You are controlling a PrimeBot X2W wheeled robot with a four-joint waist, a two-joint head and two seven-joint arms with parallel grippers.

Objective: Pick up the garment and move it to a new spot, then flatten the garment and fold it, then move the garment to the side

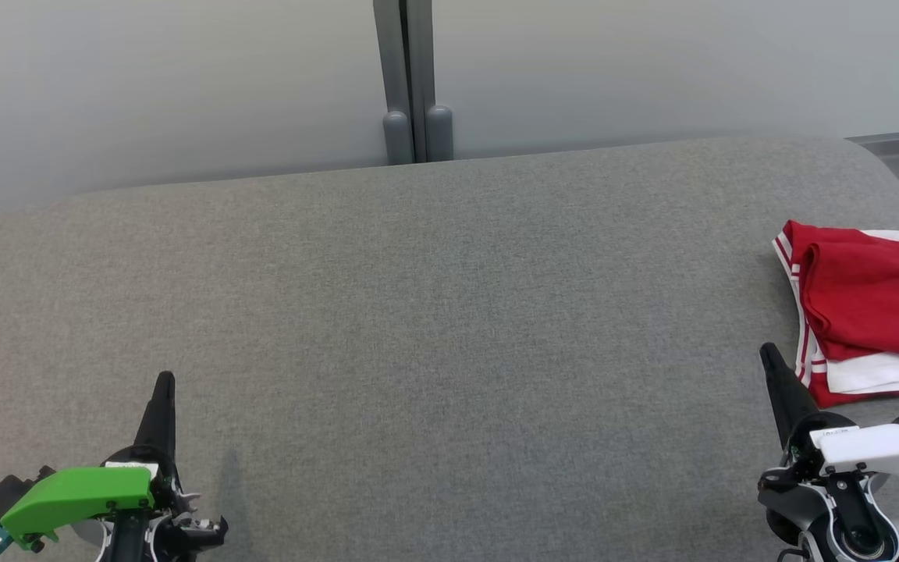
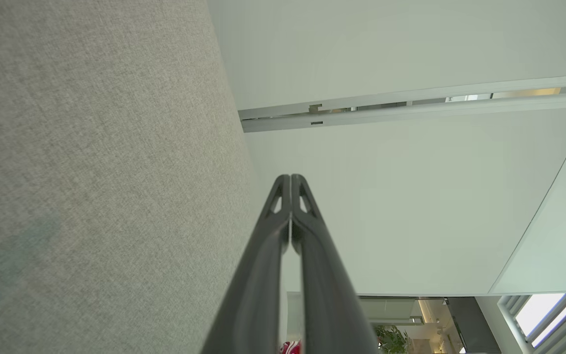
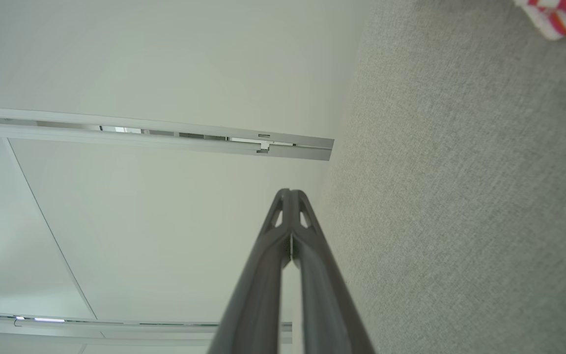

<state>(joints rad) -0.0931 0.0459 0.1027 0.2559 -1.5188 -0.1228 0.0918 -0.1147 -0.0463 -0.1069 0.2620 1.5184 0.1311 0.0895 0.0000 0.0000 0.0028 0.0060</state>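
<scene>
Head view: the garment (image 1: 871, 304) lies at the right edge of the tabletop (image 1: 434, 312), about midway between its far and near edges, and the picture's right border cuts it off. It is a red piece of soft, smooth cloth, folded into a flat, roughly rectangular bundle. White stripes run along its left hem, and a white layer shows under the red one along its near side and at its far corner. The top red layer has a few gentle creases and a rounded fold at the left.

The tabletop is covered in grey woven fabric with a fine, even grain. It looks padded, and its far corners are rounded. Behind it stand pale, matte wall panels joined by a grey metal post (image 1: 410, 78) with two rounded feet.

The left pincer (image 1: 164, 381) sits near the near-left corner, its two dark, tapered fingers pressed together and holding nothing. A glossy green plastic cover (image 1: 75, 496) caps its wrist. In the left wrist view the left pincer (image 2: 290, 179) shows its slotted fingertips meeting in a point.

The right pincer (image 1: 768, 351) rests just beside the garment's near-left corner, apart from the cloth, likewise closed and empty, with a white cover (image 1: 879, 449) on its wrist. The right wrist view shows the right pincer (image 3: 289, 192) with tips together, and a red-and-white corner of the garment (image 3: 558, 14) at the top right.
</scene>
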